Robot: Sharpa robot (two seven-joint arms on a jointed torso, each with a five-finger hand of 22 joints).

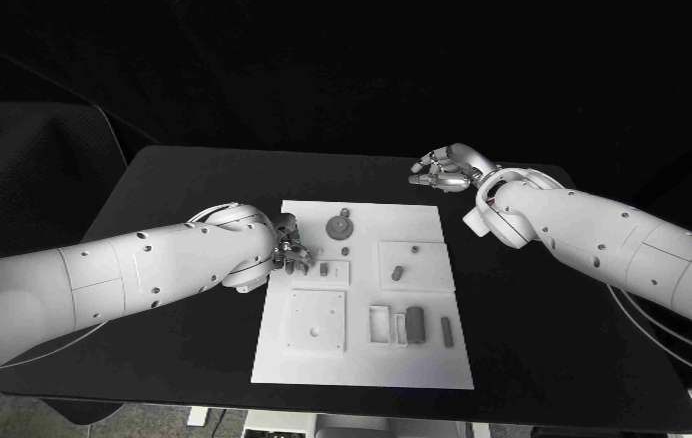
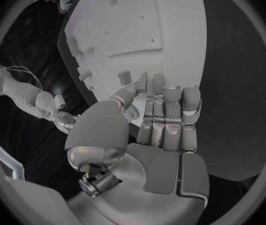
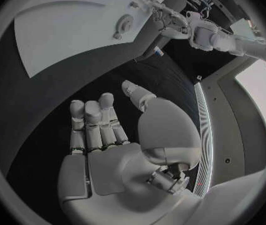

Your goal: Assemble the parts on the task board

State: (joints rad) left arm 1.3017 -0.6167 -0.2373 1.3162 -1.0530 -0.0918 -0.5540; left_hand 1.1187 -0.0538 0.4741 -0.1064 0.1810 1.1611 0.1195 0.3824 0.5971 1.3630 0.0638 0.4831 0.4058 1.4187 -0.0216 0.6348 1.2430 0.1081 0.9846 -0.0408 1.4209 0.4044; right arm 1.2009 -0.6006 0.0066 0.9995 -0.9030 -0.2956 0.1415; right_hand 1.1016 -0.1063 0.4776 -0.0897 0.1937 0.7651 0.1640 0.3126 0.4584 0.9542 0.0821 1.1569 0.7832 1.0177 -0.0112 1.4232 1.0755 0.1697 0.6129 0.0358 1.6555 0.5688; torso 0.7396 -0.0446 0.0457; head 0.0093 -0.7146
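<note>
The left hand, fingers loosely extended and holding nothing, hovers at the task board's left edge near a small part, seemingly about to pick it, while the right hand waits empty and apart over the bench.

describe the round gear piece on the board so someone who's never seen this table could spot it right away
Start at the white task board in the middle of the black table. Look to its far edge, left of centre: the gear lies there, ahead of the left hand. It is the only wide, disc-shaped part; the others nearby are small round pieces.
</note>
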